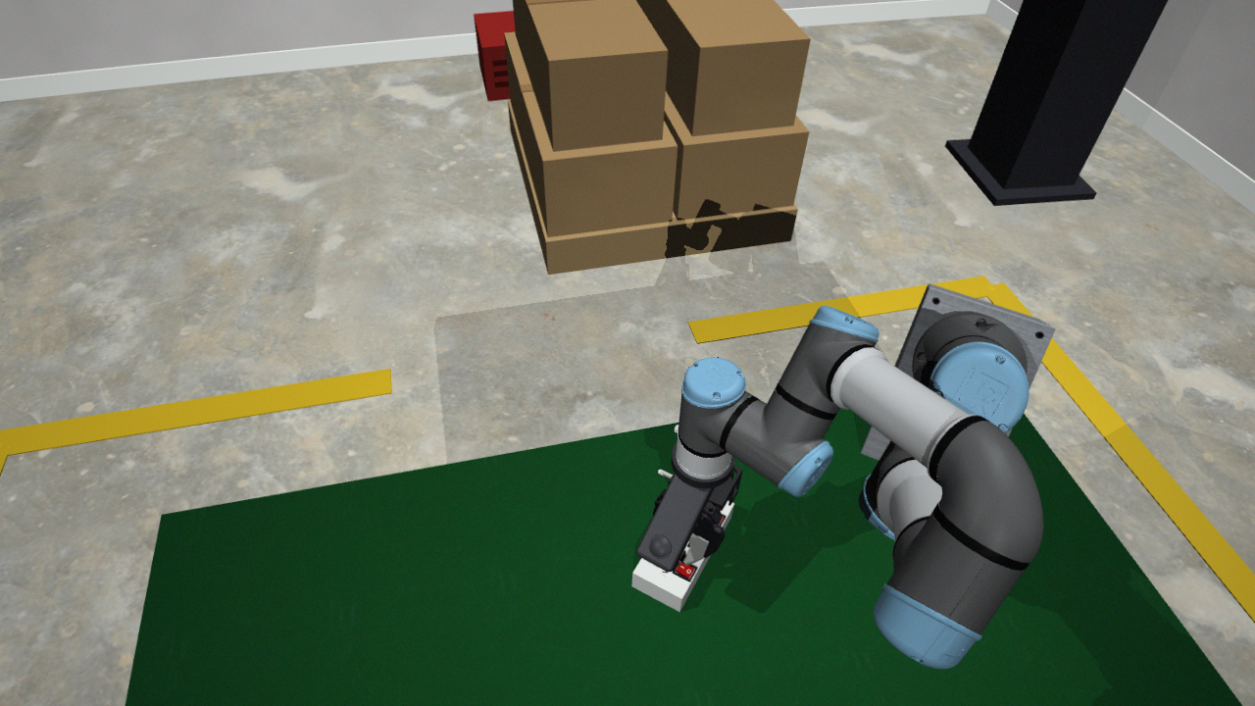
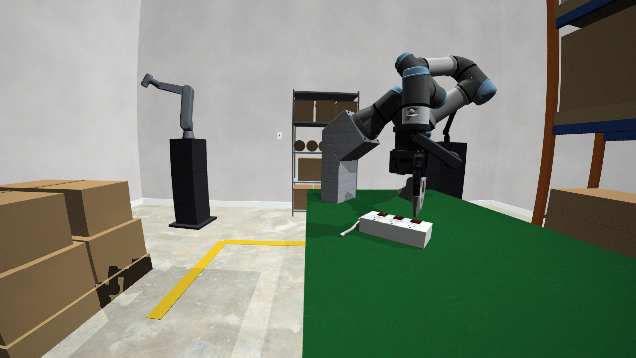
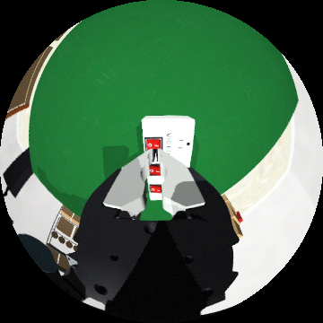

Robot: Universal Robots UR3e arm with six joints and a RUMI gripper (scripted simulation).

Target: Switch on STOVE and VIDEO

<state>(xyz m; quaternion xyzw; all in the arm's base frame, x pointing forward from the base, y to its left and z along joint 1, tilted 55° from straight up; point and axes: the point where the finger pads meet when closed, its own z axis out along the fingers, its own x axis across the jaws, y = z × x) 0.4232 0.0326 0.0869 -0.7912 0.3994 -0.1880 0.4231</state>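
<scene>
From the top view, a white power strip [image 1: 660,586] lies on a green mat [image 1: 394,596], mostly hidden under the gripper [image 1: 699,548], with only its far end and one red rocker switch [image 1: 685,571] showing beyond the fingertips. Open green stretches away from the gripper on every side, widest past the strip's free end; the mat's edge lies behind the wrist, then mottled concrete floor [image 1: 219,245] with yellow tape lines [image 1: 201,408]. A stack of cardboard boxes [image 1: 653,123] and a black pedestal [image 1: 1044,96] stand well apart. From the exterior view, the strip [image 2: 395,228] rests flat, switches upward, three red rockers in a row, a short white cord stub [image 2: 349,229] at the end farther from the gripper. The gripper [image 2: 416,209] points straight down with its jaws pressed together, holding nothing, its tip close above the rocker nearest the free end; contact cannot be told. Behind it stand a metal shelf rack [image 2: 324,146] and a second arm on a pedestal [image 2: 189,178], against grey walls. From the wrist view, the pale fingers meet at a point over the row of rockers [image 3: 152,144]; the label VIDEO beside the farthest one is partly readable.
</scene>
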